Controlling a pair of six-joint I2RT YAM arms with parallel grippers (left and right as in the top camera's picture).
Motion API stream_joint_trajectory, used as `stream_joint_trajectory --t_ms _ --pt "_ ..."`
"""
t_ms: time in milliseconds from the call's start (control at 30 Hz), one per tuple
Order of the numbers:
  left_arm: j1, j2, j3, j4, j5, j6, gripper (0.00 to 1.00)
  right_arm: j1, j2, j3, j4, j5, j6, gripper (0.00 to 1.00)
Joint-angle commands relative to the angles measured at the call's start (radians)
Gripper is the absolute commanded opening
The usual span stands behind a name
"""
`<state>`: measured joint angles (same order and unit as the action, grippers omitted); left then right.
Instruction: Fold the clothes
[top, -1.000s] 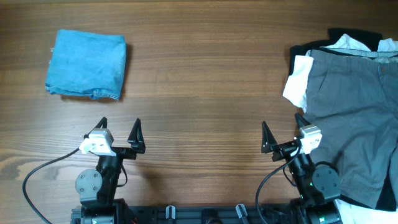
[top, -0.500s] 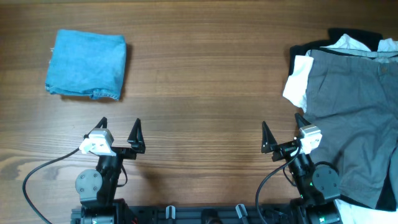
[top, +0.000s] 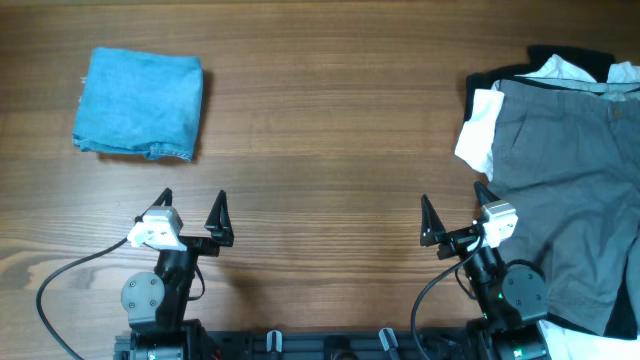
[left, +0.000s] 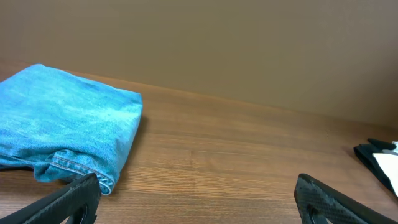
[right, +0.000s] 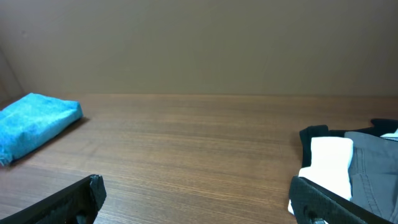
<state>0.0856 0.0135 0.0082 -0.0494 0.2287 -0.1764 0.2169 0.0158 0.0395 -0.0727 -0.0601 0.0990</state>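
Folded blue denim (top: 140, 103) at ten o'clock; grey shorts (top: 565, 190) heaped at three o'clock. Left gripper (top: 192, 205) and right gripper (top: 452, 205) at eight and four o'clock, splayed wide, empty (right one just beside the shorts).

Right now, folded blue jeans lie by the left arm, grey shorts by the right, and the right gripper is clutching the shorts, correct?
No: the right gripper is open and empty; the right wrist view shows only table between its jaws. The blue jeans and grey shorts lie as you said.
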Motion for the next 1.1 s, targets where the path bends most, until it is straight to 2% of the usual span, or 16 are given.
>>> stream_joint_trajectory --t_ms 0,367,467,567,633,733,867,1067 --pt "-0.005 -0.011 -0.003 -0.008 -0.013 0.012 1.0 -0.003 -0.006 -0.001 0.005 -0.016 -0.013 1.0" --pt "-0.005 -0.011 -0.003 -0.001 -0.013 0.012 1.0 -0.003 -0.006 -0.001 0.009 -0.016 -0.013 1.0" --pt "-0.005 -0.011 -0.002 0.103 0.081 0.012 1.0 -0.003 -0.006 0.0 0.042 -0.02 -0.004 1.0" --pt "-0.005 -0.011 0.0 0.247 0.158 0.007 1.0 -0.003 -0.006 0.004 0.111 -0.044 0.081 1.0" --pt "-0.005 -0.011 0.019 0.264 0.168 -0.018 1.0 -0.003 -0.006 0.02 0.137 -0.07 0.157 1.0" --pt "-0.005 0.005 0.101 0.121 0.168 -0.043 1.0 -0.003 0.008 0.059 0.137 -0.097 0.218 1.0" --pt "-0.005 0.074 0.235 -0.052 0.167 -0.044 1.0 -0.003 0.093 0.141 0.098 -0.116 0.216 1.0" --pt "-0.005 0.292 0.476 -0.201 0.167 -0.043 1.0 -0.003 0.386 0.388 -0.116 -0.122 0.217 1.0"
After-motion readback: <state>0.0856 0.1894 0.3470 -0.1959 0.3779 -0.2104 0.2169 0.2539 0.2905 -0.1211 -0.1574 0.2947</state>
